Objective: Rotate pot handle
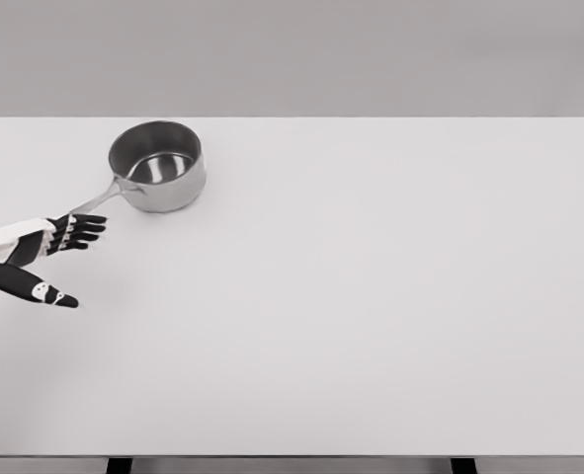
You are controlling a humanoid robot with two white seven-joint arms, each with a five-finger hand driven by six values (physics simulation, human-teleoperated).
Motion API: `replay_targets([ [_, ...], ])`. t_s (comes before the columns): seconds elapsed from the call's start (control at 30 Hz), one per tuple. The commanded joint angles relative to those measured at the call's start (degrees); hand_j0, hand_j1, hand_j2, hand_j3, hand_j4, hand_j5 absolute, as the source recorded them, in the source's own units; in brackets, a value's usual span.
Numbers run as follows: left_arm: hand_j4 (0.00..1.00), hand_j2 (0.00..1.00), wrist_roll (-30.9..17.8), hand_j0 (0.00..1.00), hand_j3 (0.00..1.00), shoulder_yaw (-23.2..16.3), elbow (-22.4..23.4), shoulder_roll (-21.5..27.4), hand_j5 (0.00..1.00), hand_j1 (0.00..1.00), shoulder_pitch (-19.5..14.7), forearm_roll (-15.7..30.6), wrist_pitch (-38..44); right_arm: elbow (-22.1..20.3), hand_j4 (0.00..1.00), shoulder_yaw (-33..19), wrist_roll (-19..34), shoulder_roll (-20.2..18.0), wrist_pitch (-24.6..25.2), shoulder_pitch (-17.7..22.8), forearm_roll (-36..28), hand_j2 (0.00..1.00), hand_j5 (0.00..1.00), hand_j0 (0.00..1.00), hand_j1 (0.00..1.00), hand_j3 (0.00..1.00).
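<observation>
Left hand (37, 259) comes in low from the left edge, its white forearm barely inside the view. Its fingers (82, 231) are dark, stretched out and slightly fanned, pointing to the right, while the thumb (44, 290) juts out apart from them, nearer to me, so the hand is wide and holds nothing. It sits over the white tabletop (371, 316), just beside the free end of the pot handle (96, 200); from where I stand the fingertips look very close to that end, but I cannot tell whether they touch it.

The pot (158, 165) is a small steel saucepan standing upright on the far left part of the tabletop, near the back edge. Its open mouth faces up and the inside shows a shiny bottom. The thin metal handle runs from the pot's near-left wall diagonally down and to the left, toward the hand. A soft shadow lies under the pot.
</observation>
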Motion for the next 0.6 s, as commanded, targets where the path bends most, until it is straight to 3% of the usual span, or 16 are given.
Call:
replay_targets([
  [0.0,1.00,1.00,0.00,1.00,1.00,-0.06,1.17,0.08,1.00,1.00,0.00,-0.43,-0.04,0.00,1.00,0.02,0.01,0.00,0.06,0.00,0.00,1.00,1.00,1.00,1.00,1.00],
  [0.27,1.00,1.00,0.00,1.00,1.00,-0.50,4.43,-0.01,1.00,1.00,-3.34,-4.47,-0.04,0.00,1.00,0.02,0.01,0.00,-0.03,0.00,0.00,1.00,1.00,1.00,1.00,1.00],
  [0.57,1.00,1.00,0.00,1.00,1.00,-0.67,5.92,0.08,1.00,1.00,-4.75,-7.46,-0.04,0.00,1.00,0.02,0.01,0.00,-0.03,0.00,0.00,1.00,1.00,1.00,1.00,1.00],
])
